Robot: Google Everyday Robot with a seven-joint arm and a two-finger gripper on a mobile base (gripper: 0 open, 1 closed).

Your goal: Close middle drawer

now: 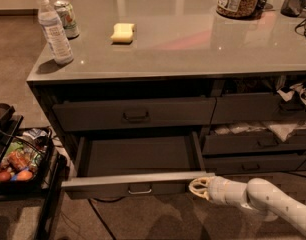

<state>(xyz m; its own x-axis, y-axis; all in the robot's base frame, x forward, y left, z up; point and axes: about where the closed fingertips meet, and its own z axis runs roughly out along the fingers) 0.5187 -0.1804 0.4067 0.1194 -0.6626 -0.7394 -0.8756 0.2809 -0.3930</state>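
- Cabinet unit [183, 49]: grey glossy top, dark drawer bank below. It fills the far half of the scene.
- Middle drawer [138, 158]: left column, below the shut top drawer [135, 115]. It is pulled well out toward the near side, with the inside bare and the light rim showing along the front.
- Robot arm [273, 204]: white, and enters from the near right, low to the floor.
- Snack basket [18, 164]: on a dark stand just left of the drawer's left corner. Risk: judged small, as the drawer's travel runs away from it.
- Gripper [195, 187]: at the right end of the drawer front, touching it or just beside it, on the near side. The jaws are shut.
- Risk, judged: a push this far from centre may skew the drawer and bind it on its runners. The gripper may also slip off the right corner and miss the front.
- Pull handle [139, 189]: central on the front, well left of the gripper and untouched.
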